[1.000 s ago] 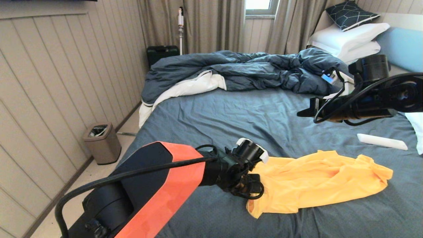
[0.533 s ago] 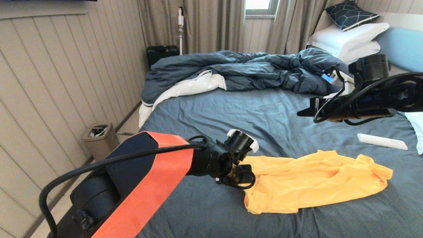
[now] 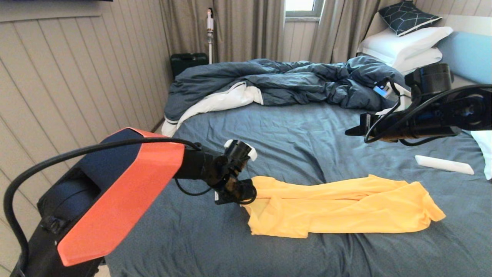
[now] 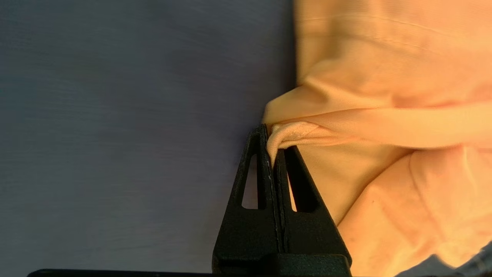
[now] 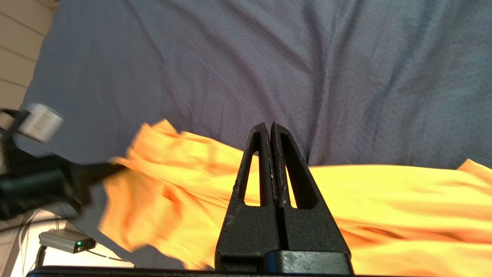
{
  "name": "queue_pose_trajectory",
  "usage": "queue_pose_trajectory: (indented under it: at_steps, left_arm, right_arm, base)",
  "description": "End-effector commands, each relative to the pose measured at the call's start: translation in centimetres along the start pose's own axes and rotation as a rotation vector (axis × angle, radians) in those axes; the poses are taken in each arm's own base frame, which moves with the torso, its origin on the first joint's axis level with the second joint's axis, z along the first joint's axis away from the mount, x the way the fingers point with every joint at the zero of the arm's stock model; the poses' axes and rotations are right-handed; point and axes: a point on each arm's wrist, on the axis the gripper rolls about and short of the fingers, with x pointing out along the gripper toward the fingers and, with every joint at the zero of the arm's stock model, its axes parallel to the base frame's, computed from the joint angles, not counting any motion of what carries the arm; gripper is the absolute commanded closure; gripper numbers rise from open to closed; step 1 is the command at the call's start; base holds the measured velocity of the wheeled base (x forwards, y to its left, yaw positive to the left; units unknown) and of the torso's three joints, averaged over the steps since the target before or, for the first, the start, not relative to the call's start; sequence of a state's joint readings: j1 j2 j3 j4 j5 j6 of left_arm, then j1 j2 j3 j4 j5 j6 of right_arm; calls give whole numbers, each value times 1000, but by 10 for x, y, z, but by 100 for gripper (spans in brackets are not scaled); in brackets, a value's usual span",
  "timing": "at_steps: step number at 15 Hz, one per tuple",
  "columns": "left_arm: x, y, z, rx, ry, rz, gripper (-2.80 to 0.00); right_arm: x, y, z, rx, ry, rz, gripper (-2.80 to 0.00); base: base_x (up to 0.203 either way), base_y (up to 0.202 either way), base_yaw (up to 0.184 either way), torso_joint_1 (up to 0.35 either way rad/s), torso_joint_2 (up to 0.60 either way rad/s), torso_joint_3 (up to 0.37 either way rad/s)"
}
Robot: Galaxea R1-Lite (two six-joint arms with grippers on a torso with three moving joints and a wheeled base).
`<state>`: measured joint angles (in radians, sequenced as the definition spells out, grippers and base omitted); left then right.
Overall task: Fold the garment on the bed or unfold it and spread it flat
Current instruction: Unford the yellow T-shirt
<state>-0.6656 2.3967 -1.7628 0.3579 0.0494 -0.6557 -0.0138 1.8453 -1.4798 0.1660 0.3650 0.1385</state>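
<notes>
- Shirt (image 3: 342, 207): yellow, stretched in a long band across the near part of the bed (image 3: 292, 142), lying on the blue-grey sheet; its left end is bunched.
- Left gripper (image 3: 251, 188): low over the sheet at the shirt's left end, fingers (image 4: 265, 169) pressed together on a fold of the yellow cloth pinched at their tips.
- Right gripper (image 5: 271, 129): raised above the bed on the right, apart from the shirt; fingers pressed together, nothing between them.
- Duvet (image 3: 284, 82): dark blue, rumpled in a heap across the far part of the bed, well apart from the shirt, white lining showing at its left edge.
- Pillows (image 3: 407, 44): white, stacked at the far right by the light blue headboard (image 3: 467, 52), a patterned cushion (image 3: 407, 16) on top.
- White bar (image 3: 444, 164): flat on the sheet near the shirt's right end, beyond it.
- Bin (image 3: 117, 154): on the floor by the panelled wall, completely hidden behind the left arm.
</notes>
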Motion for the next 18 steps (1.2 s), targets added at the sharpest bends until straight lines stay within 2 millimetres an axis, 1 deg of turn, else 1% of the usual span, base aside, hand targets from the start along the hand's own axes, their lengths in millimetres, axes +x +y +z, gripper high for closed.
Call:
queue_pose_trajectory:
  at_steps: [1,3,5,9,11,14,15,18]
  left_arm:
    - [-18,13,9,-28,-18,8,0]
    - [-31,23,11,-28,-22,21,0]
    - [-37,43,21,-49,-32,48,0]
    - [-52,99,41,-110,-51,121,0]
    - [-57,128,48,-129,-53,159,0]
    - [-59,162,48,-143,-25,211,0]
    - [-62,169,48,-144,-20,206,0]
    - [-70,166,50,-137,-29,177,0]
  right_arm:
    - [1,0,-1,2,4,2,0]
    - [1,0,-1,1,4,2,0]
    - [2,0,-1,1,6,3,0]
    - [3,-1,-2,3,10,2,0]
    - [4,-2,-2,4,11,2,0]
    - [6,-2,-3,4,15,1,0]
    - [6,-2,-3,5,16,1,0]
    - [8,-2,-4,6,21,1,0]
  base:
    - [0,0,0,0,0,0]
    - [0,0,0,0,0,0]
    - [0,0,0,0,0,0]
    - [0,0,0,0,0,0]
    - [0,0,0,0,0,0]
    - [0,0,0,0,0,0]
    - [0,0,0,0,0,0]
    - [0,0,0,0,0,0]
